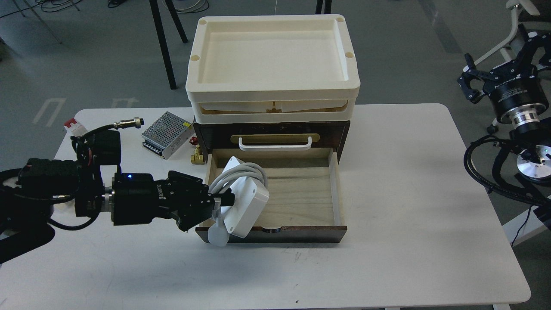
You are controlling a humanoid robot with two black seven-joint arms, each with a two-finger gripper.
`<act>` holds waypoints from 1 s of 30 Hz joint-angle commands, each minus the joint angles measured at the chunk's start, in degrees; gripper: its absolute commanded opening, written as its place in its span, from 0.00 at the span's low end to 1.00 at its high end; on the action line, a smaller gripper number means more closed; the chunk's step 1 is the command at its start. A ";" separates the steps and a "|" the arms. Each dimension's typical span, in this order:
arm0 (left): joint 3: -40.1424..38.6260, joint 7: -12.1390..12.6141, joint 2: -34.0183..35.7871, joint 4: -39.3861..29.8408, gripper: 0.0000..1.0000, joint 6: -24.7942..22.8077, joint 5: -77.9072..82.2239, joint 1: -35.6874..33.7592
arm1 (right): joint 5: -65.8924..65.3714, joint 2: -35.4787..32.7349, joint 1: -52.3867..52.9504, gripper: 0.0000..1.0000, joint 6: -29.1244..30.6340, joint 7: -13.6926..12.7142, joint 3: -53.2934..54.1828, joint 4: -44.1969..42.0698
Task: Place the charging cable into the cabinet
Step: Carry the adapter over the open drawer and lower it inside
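The task looks well advanced but unfinished. The cabinet (270, 137) has its lower drawer (301, 193) pulled fully out, and the left gripper (221, 200) is clamped on the charging cable (245, 202), holding it tilted over the drawer's left side, partly above the left wall and front corner. The brick does not appear to rest on the drawer floor yet, so what is left, by this view, is lowering it in, letting go, and probably pushing the drawer shut. The right gripper (469, 84) hangs well off to the right, beyond the table (409, 215), with its fingers spread and holding nothing.

The brick is a flat, smooth white plastic block with rounded corners; a pale grey cord loops around its middle, and a rounded plug end dangles past the drawer front. The drawer is pale grained wood inside with a dark brown front. The cabinet body is dark wood with a brass plate and white handle (275, 144), topped by stacked cream plastic trays (273, 64). A perforated metal power supply (168, 134) sits to its left.
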 commanded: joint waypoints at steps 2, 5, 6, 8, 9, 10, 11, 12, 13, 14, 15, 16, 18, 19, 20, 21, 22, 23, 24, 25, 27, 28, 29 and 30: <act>0.01 -0.01 -6.62 4.43 0.00 -1.03 -3.03 -0.12 | 0.00 -0.01 -0.99 1.00 -0.29 0.05 -0.08 0.19; 0.01 -0.01 -10.49 11.01 0.00 -2.61 -3.30 0.14 | 0.00 -0.01 -1.26 1.00 -0.29 0.05 0.01 0.19; 0.10 -0.01 -11.72 13.30 0.00 -3.22 -3.22 0.32 | 0.00 0.08 -1.26 1.00 -0.29 0.05 0.01 0.19; 0.45 -0.01 -15.49 18.48 0.00 -4.11 -2.95 0.50 | 0.00 0.08 -1.35 1.00 -0.29 0.05 0.01 0.19; 0.71 -0.01 -16.82 20.42 0.00 -4.11 -2.86 0.50 | 0.00 -0.01 -1.35 1.00 -0.29 0.05 0.01 0.19; 0.72 -0.01 -17.79 22.27 0.00 -4.37 -2.86 0.50 | 0.00 0.08 -1.35 1.00 -0.29 0.05 0.01 0.19; 0.80 -0.01 -18.32 23.51 0.00 -4.37 -2.86 0.58 | 0.00 -0.01 -1.26 1.00 -0.29 0.05 0.01 0.19; 0.81 -0.01 -18.59 24.74 0.00 -4.37 -2.95 0.67 | 0.00 -0.01 -1.35 1.00 -0.29 0.05 0.09 0.19; 0.81 -0.01 -18.68 25.45 0.00 -4.37 -3.04 0.67 | 0.00 -0.01 -1.26 1.00 -0.29 0.05 0.01 0.19; 0.81 -0.01 -18.68 26.06 0.00 -4.46 -3.04 0.67 | 0.00 -0.01 -1.35 1.00 -0.29 0.05 0.01 0.19; 0.72 -0.01 -18.76 26.15 0.00 -4.46 -3.21 0.67 | 0.00 -0.01 -1.26 1.00 -0.29 0.05 0.01 0.19; 0.72 -0.01 -18.76 26.24 0.00 -4.46 -3.30 0.67 | 0.00 -0.01 -1.35 1.00 -0.29 0.05 0.01 0.19; 0.54 -0.01 -18.76 26.33 0.00 -4.64 -3.48 0.59 | 0.00 -0.01 -1.35 1.00 -0.29 0.14 0.10 0.19; 0.37 -0.01 -18.76 26.59 0.00 -5.07 -3.83 0.58 | 0.00 0.08 -1.35 1.00 -0.29 0.14 0.10 0.19; 0.02 -0.01 -18.76 26.86 0.00 -5.86 -4.00 0.50 | 0.00 0.08 -1.35 1.00 -0.29 0.14 0.10 0.19; -0.07 -0.01 -18.85 27.29 0.00 -6.56 -4.35 0.41 | 0.00 0.08 -1.35 1.00 -0.29 0.14 0.10 0.19; -0.07 -0.01 -18.94 27.91 0.00 -7.01 -4.62 0.23 | 0.00 0.08 -1.35 1.00 -0.29 0.14 0.10 0.19; -0.16 -0.01 -19.20 28.44 0.00 -7.27 -5.14 0.06 | 0.09 0.08 -1.35 1.00 -0.20 0.14 0.10 0.19; -0.16 -0.01 -19.46 28.79 0.00 -7.36 -5.84 -0.12 | 0.09 0.08 -1.35 1.00 -0.20 0.14 0.10 0.19; -0.16 -0.01 -19.47 28.88 0.00 -7.36 -6.46 -0.21 | 0.00 0.08 -1.35 1.00 -0.20 0.14 0.10 0.19; -0.16 -0.01 -19.55 28.97 0.00 -7.36 -6.91 -0.29 | 0.00 -0.01 -1.43 1.00 -0.20 0.14 0.10 0.19; -0.16 -0.01 -19.56 28.97 0.00 -7.36 -6.91 -0.29 | 0.00 -0.01 -1.52 1.00 -0.20 0.14 0.10 0.19; -0.16 -0.01 -19.56 28.97 0.00 -7.36 -6.91 -0.29 | 0.00 -0.01 -1.61 1.00 -0.20 0.14 0.10 0.19; -0.16 -0.01 -19.64 29.06 0.00 -7.36 -6.99 -0.29 | 0.00 -0.01 -1.61 1.00 -0.20 0.14 0.10 0.19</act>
